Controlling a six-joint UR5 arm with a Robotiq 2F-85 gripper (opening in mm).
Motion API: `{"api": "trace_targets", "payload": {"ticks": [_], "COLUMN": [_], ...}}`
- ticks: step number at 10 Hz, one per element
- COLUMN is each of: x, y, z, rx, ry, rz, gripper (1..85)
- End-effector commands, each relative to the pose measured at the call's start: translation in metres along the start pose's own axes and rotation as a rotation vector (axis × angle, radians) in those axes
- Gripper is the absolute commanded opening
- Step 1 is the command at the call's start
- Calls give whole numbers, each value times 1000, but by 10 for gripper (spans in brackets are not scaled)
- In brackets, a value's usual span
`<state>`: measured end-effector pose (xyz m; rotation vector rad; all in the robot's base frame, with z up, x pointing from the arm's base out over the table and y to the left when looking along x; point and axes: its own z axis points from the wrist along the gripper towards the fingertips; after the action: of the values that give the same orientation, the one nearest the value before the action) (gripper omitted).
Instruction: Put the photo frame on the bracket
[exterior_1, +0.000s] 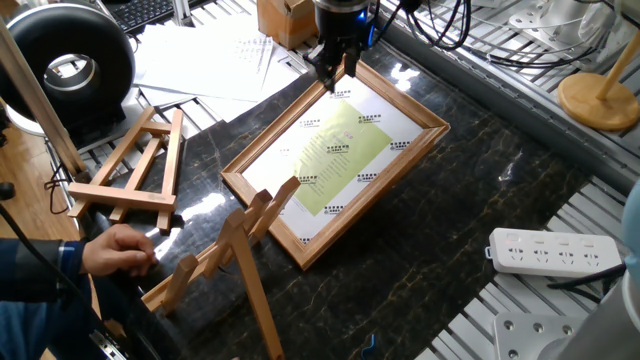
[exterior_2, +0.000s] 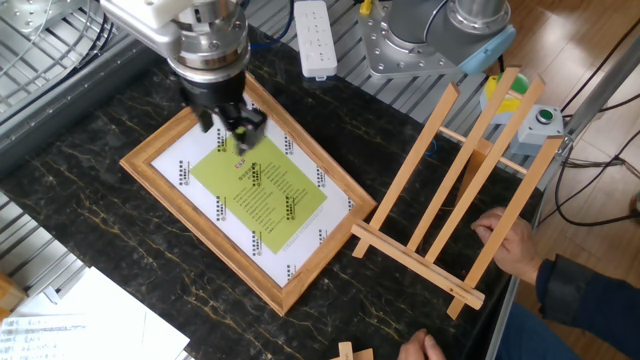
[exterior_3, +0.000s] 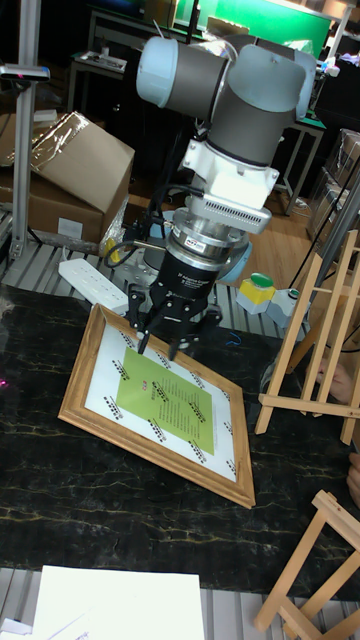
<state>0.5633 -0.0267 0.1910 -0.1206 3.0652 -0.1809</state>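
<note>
Going left to right in the other fixed view: the gripper was moving high over the frame, near its upper edge, with the fingers still apart but closing, and nothing seen pinched between them. They weren't touching the white sheet. The frame was lying flat on the dark marble table, yellow-green panel facing up. Well apart to the right, the bracket was stood upright, its ledge bar near the frame's right corner but not touching. A hand was rested against the bracket's right slat. In the tall fixed view the gripper was seen above the frame too.
</note>
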Motion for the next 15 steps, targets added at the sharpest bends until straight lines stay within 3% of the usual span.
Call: {"api": "trace_targets", "payload": {"ticks": [1, 9, 10, 11, 13, 15], "x": [-8, -2, -7, -13, -27, -30], "y": [-11, -19, -4, 2, -6, 0], "z": [-2, -9, -15, -22, -23, -24], "rx": [46, 60, 0, -27, 9, -10], "ry": [-31, -12, -38, -63, -128, -141], "rz": [-25, -41, 7, 13, -58, -110], "gripper": [10, 10, 10, 10, 10, 10]}}
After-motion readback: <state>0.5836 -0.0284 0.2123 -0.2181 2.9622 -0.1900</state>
